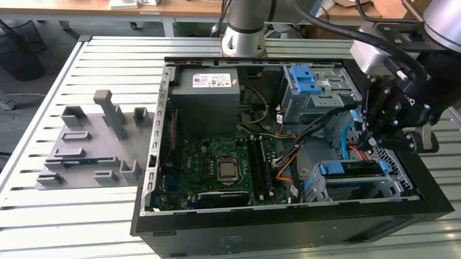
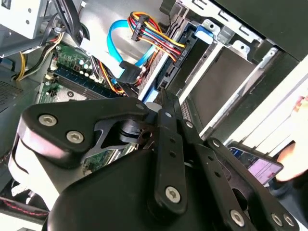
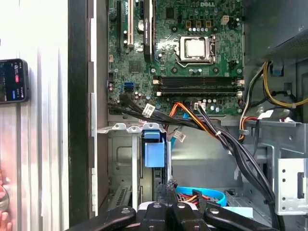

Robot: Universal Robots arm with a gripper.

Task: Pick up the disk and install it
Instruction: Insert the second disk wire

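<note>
The disk [image 1: 354, 168] sits in the drive bay at the case's front corner, on the exterior view's right, with blue rails along both sides. In the first wrist view it appears edge-on as a blue bracket [image 3: 155, 150] inside the metal bay. My gripper [image 1: 365, 144] hangs just above the end of the disk, beside the orange and blue cables. Its fingers [image 3: 166, 192] are drawn together and look shut, tips close to the blue rail. In the second wrist view the gripper [image 2: 161, 96] points into the bay next to the cable plugs.
The open black case [image 1: 288, 221] lies on a slatted metal table. It holds a grey power-supply box [image 1: 209, 102], a motherboard [image 1: 226, 164] and a metal cage with a blue latch [image 1: 317, 86]. A grey fixture [image 1: 94, 145] lies beside the case. A phone [image 3: 12, 81] and a hand [image 3: 4, 204] are outside its wall.
</note>
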